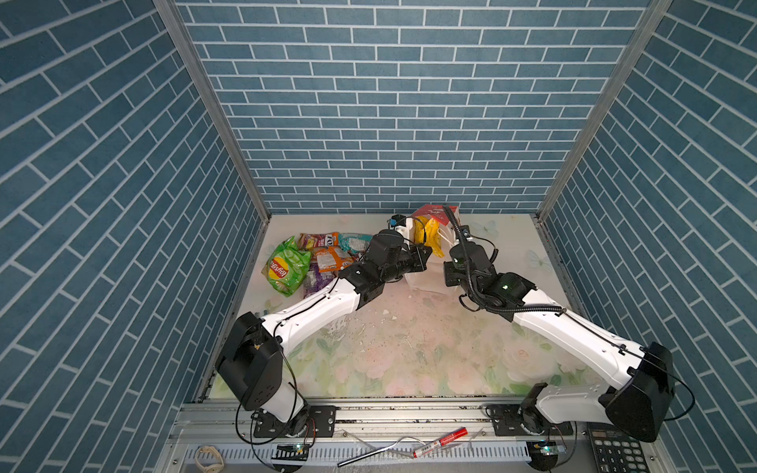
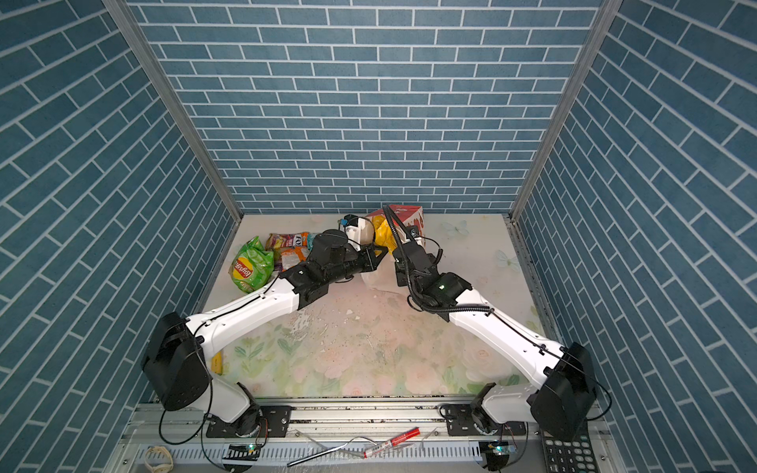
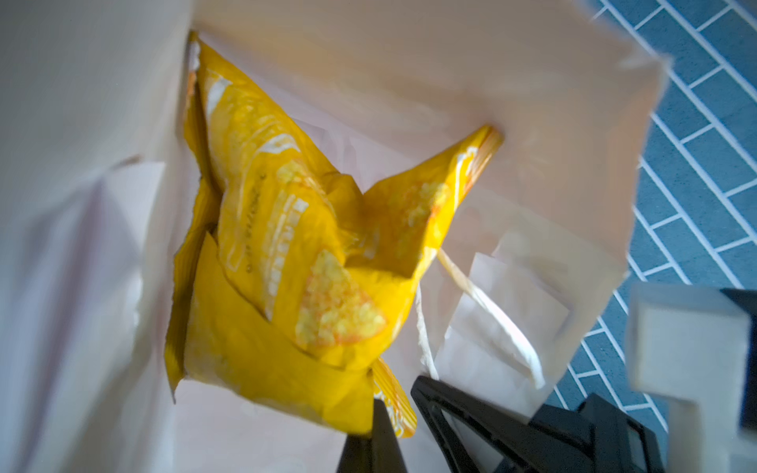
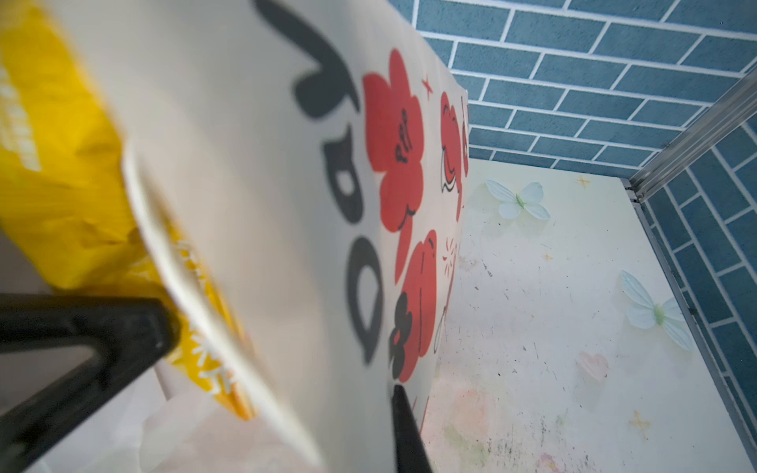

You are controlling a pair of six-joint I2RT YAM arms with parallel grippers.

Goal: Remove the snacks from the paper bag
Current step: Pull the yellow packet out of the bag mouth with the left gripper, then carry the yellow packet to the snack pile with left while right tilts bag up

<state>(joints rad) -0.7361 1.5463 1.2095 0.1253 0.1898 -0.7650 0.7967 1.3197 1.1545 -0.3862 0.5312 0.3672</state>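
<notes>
Bag (image 1: pixel 430 211) at rear centre of table (image 1: pixel 409 348), tilted, mouth toward the arms. Right gripper (image 4: pixel 282 360) is clamped on its wall, one finger inside. Yellow bag (image 3: pixel 286 254) is inside near the mouth, with left gripper (image 3: pixel 399 395) pinched tight on its corner.

Judgement: brace the wall and draw straight out slowly, clear of cord (image 3: pixel 491 319), because the corner grip may slip.

Yellow bag: glossy, crumpled, puffed

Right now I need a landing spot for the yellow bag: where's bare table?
Bare: the near middle of the table, between left arm and right arm; also far right, beside the paper bag. Crowded: far left, around the green chip bag.
</notes>
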